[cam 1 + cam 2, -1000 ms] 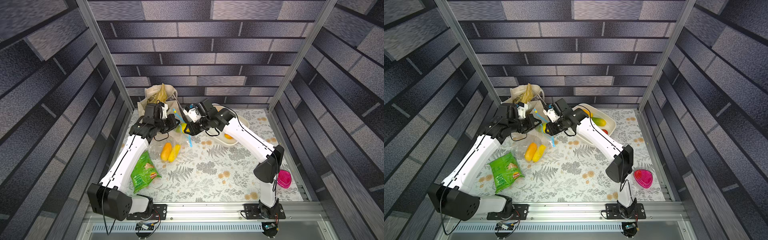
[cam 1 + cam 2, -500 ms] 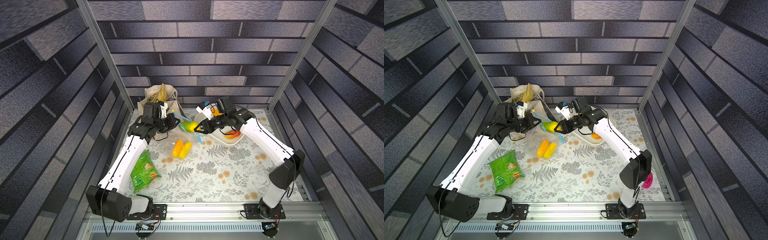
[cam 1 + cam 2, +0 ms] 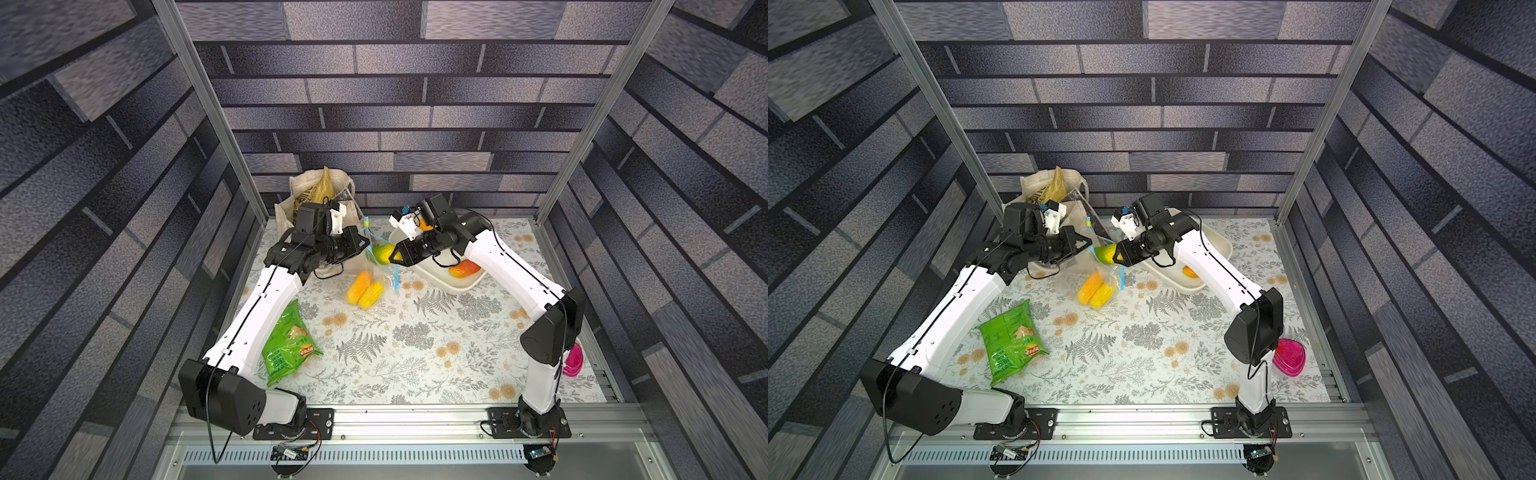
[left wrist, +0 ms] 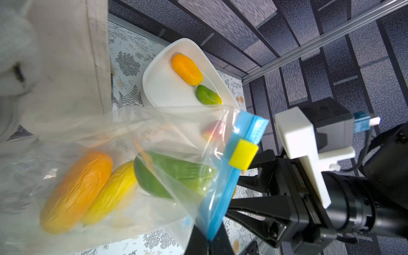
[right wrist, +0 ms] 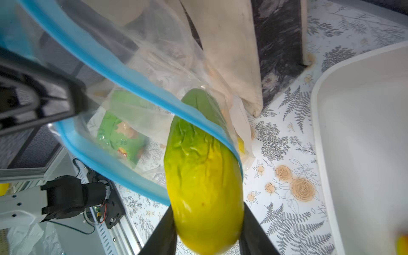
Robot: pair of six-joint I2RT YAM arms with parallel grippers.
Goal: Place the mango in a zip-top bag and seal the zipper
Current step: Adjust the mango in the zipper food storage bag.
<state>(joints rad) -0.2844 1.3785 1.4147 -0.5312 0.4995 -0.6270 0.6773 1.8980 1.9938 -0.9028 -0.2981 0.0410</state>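
Note:
The clear zip-top bag (image 3: 377, 272) (image 3: 1100, 276) (image 4: 114, 136) hangs at the back of the table with an orange and a yellow fruit inside. My left gripper (image 3: 365, 249) (image 3: 1088, 243) (image 4: 209, 241) is shut on its blue zipper (image 4: 223, 198) (image 5: 132, 79); the yellow slider (image 4: 243, 155) sits further along the strip. The bag's mouth is held open. My right gripper (image 3: 395, 257) (image 3: 1119, 257) (image 5: 208, 220) is shut on a green-yellow mango (image 3: 383, 252) (image 3: 1105, 253) (image 5: 203, 167) (image 4: 176, 174). The mango's green end is inside the mouth; its yellow end is still between my fingers.
A white tub (image 3: 449, 283) (image 4: 154, 72) with more fruit stands just right of the bag, under my right arm. The beige canvas tote (image 3: 316, 195) stands behind the left gripper. A green crisp packet (image 3: 286, 345) lies front left, a pink dish (image 3: 573, 359) front right.
Both grippers, the mango and the hanging bag with its two fruits have shifted a little to the right. The right elbow has swung. Both grips look unchanged.

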